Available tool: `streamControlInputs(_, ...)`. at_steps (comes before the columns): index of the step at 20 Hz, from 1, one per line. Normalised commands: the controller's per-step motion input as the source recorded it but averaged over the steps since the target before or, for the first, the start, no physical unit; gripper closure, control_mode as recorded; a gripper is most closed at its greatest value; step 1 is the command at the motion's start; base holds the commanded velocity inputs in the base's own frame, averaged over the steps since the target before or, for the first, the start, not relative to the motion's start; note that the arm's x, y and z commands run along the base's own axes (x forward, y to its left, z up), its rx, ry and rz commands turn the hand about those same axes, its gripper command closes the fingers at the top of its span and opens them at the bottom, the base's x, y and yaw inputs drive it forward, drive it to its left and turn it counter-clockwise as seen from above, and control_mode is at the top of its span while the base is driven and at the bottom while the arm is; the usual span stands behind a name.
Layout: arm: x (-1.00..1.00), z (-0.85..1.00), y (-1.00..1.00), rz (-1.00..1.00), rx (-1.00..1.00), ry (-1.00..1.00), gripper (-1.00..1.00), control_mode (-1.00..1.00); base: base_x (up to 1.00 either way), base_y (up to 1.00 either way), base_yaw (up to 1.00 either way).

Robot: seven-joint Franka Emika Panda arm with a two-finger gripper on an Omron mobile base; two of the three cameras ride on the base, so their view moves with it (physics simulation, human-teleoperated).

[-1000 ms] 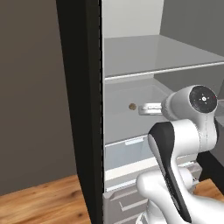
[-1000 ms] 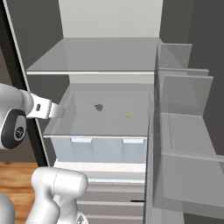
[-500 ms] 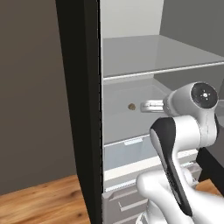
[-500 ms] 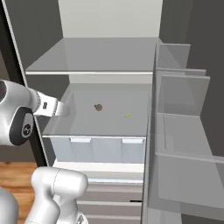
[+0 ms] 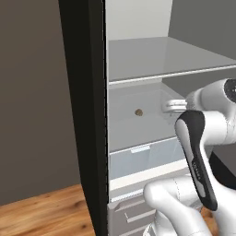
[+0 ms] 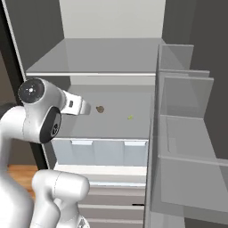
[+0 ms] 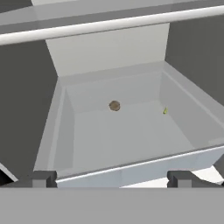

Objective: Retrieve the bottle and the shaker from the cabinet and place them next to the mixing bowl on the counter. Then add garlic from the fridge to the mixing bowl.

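- No brand, label or readable writing can be seen on any surface.
- The fridge (image 6: 111, 53) stands open; its inside is smooth pale grey, with flat shelves that have thin light front edges, and its door edge (image 5: 83, 115) is a tall, dark, matte slab.
- One garlic (image 7: 114, 105), a small tan-brown roundish lump, lies alone on the middle shelf toward the back wall; it shows also in the left base view (image 5: 138, 112) and the right base view (image 6: 100, 109).
- One very small yellow-green speck (image 7: 165, 111) lies on the same shelf, apart from the garlic, nearer the shelf's side wall.
- Below this shelf there are two translucent drawers (image 6: 100, 151) side by side, each with a pale rectangular handle.
- On the open door, three clear box-shaped bins (image 6: 182, 98) are stacked one above the other.
- The gripper (image 7: 112, 178) is spread wide, with two dark square fingertips (image 7: 41, 178) far apart at the front edge of the shelf; it holds nothing and is well short of the garlic.
- A floor of brown wood planks (image 5: 41, 214) shows low beside the fridge.
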Motion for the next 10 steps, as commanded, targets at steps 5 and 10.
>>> streamControlInputs(5, 0.04, -0.01, 0.00, 0.08, 0.00, 0.07, -1.00, -1.00, 0.00, 0.00, 0.00)
streamControlInputs(10, 0.35, -0.48, 0.00, 0.00, -0.10, 0.01, -1.00, -1.00, 0.00, 0.00, 0.00)
